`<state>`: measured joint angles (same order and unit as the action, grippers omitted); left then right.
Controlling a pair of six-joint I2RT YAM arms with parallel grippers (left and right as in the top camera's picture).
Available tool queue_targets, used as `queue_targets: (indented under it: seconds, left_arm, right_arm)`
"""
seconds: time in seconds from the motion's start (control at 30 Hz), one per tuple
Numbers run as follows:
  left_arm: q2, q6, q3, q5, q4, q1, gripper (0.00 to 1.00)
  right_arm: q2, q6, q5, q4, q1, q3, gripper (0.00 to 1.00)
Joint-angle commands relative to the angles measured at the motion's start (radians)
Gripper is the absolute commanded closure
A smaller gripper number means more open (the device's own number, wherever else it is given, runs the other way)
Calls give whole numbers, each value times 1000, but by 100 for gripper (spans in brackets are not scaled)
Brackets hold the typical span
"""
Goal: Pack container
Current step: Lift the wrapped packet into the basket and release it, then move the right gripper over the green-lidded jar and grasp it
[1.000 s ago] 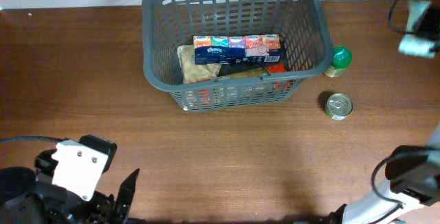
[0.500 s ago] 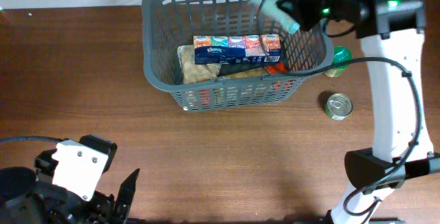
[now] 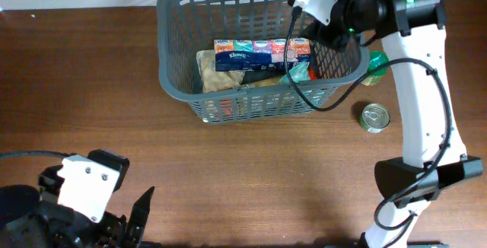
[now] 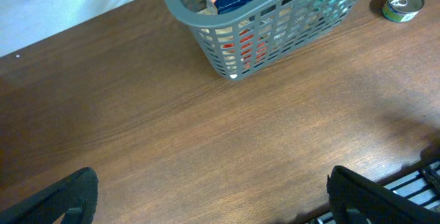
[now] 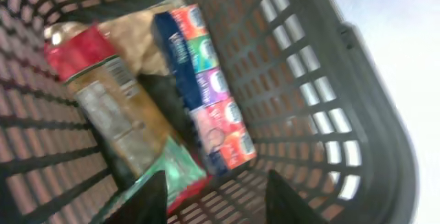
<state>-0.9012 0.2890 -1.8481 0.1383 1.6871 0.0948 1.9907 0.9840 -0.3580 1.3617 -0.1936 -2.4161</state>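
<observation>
**Grey basket holds groceries beneath the right arm**

Overhead: the dark grey basket [image 3: 163,42] stands at the far middle of the brown wooden table [image 3: 228,164]. Inside it, a row of small colourful tissue packs [image 3: 262,50] lies across a tan bag [image 3: 217,71], and a green packet [image 3: 299,71] rests at the right end. The right arm [image 3: 418,58] reaches over that end. Outside, a green-lidded jar [image 3: 375,65] stands just beside the right wall. A tin can [image 3: 374,117] sits nearer the front, apart from both. The left arm [image 3: 84,187] lies at the near-left corner, well apart from the basket.

Left wrist: the left gripper [image 4: 211,176] hangs over bare wood with its fingers spread to the frame's edges, wide open and empty. The basket and the can lie ahead, with something red showing through the lattice.

Right wrist: the right gripper [image 5: 216,177] hangs inside the basket with its jaws parted and nothing clamped between them. The green packet lies just below, near one finger. In this blurred view a red-topped pouch [image 5: 96,66] lies alongside the tissue packs.
</observation>
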Motion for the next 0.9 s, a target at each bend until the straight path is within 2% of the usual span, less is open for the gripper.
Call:
queue_targets:
  seconds: [0.0, 0.07, 0.13, 0.2, 0.23, 0.37, 0.47, 0.53, 0.67, 0.87]
  left_arm:
    - [-3, 12, -9, -7, 0, -6, 1]
    - [-3, 12, -9, -7, 0, -6, 1]
    - [-3, 12, -9, -7, 0, -6, 1]
    - [-3, 12, -9, -7, 0, -6, 1]
    - [-3, 12, -9, -7, 0, -6, 1]
    - [-3, 12, -9, -7, 0, -6, 1]
    - [-3, 12, -9, -7, 0, -6, 1]
    - [-3, 12, -9, -7, 0, -6, 1]
    - [-3, 12, -9, -7, 0, -6, 1]
    - [-3, 12, -9, -7, 0, -6, 1]
  right_arm:
    - [-3, -87, 31, -77, -2, -18, 55]
    - [-18, -258, 116, -143, 5, -48, 52]
    - [-41, -422, 248, -173, 24, -93, 34]
    - [-61, -522, 328, -164, 62, -133, 16]
    - [-68, -552, 340, -154, 84, -146, 14]
    - [-90, -671, 330, -91, 241, -167, 7]
    - [-76, -687, 223, -40, 372, -153, 2]
    - [-53, -687, 131, -24, 484, -91, 1]
    - [-29, -687, 80, -57, 586, 68, 1]
    - [-19, -709, 47, -273, 633, 388, 1]
